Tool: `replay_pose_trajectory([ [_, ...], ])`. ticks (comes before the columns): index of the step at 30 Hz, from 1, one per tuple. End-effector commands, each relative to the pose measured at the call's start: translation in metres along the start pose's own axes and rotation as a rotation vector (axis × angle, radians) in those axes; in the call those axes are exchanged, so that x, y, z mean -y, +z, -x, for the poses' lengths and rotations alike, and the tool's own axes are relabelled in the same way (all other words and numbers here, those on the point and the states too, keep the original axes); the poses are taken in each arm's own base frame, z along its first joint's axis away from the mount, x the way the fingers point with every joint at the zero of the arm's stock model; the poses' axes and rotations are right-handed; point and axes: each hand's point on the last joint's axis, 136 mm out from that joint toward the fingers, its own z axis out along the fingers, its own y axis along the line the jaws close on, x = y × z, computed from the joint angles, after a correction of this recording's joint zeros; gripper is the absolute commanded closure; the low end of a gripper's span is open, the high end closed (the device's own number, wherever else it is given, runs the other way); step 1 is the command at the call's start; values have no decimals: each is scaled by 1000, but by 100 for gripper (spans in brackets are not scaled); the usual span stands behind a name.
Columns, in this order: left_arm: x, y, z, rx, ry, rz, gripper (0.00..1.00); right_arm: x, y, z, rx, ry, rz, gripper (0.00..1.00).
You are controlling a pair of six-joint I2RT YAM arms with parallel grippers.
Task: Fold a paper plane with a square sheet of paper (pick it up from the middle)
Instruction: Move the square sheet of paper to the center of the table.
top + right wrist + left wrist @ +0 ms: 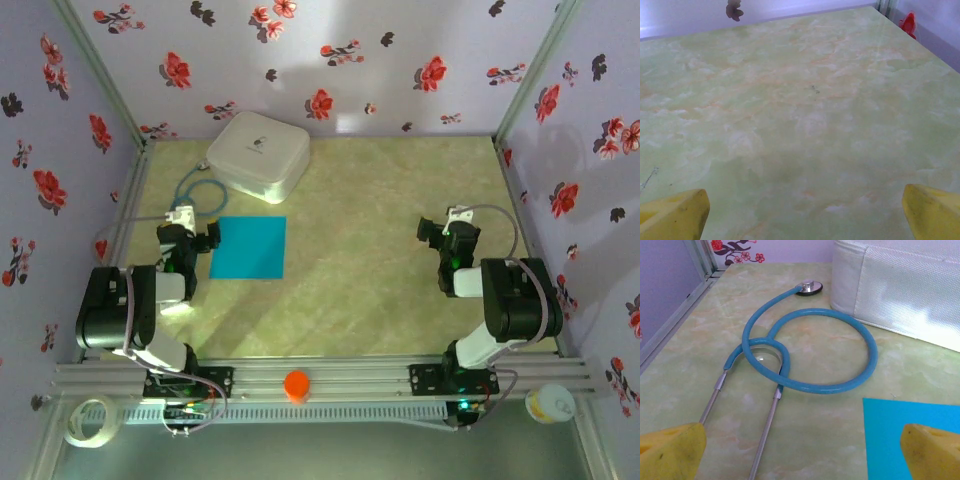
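The square sheet of paper (249, 247) lies flat and unfolded on the table's left half, turquoise-blue; its corner shows in the left wrist view (910, 415). My left gripper (192, 232) is open just left of the sheet's far-left corner, yellow fingertips (670, 450) wide apart with the stethoscope's metal ear tubes visible between them. My right gripper (437, 232) is open over the right half of the table, far from the sheet, its yellow fingertips (932, 210) spread above bare marble surface. No paper plane is in view.
A white rounded box (258, 154) stands behind the sheet. A blue-tubed stethoscope (810, 350) lies coiled between the box and my left gripper. An orange knob (296, 384) sits on the front rail. Floral walls close in left, back and right.
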Motion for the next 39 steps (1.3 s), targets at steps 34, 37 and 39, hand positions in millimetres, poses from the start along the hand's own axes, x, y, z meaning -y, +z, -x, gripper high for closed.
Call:
replay_pose_trajectory([
  [34, 9, -13, 19, 70, 26, -67, 0, -10, -7, 12, 50, -34, 55, 1],
  [37, 3, -20, 30, 39, -7, -41, 0, -13, -16, 19, 69, -42, 64, 1],
  [39, -8, -22, 33, -12, -70, 13, 0, -17, -21, 26, 36, -48, 85, 1],
])
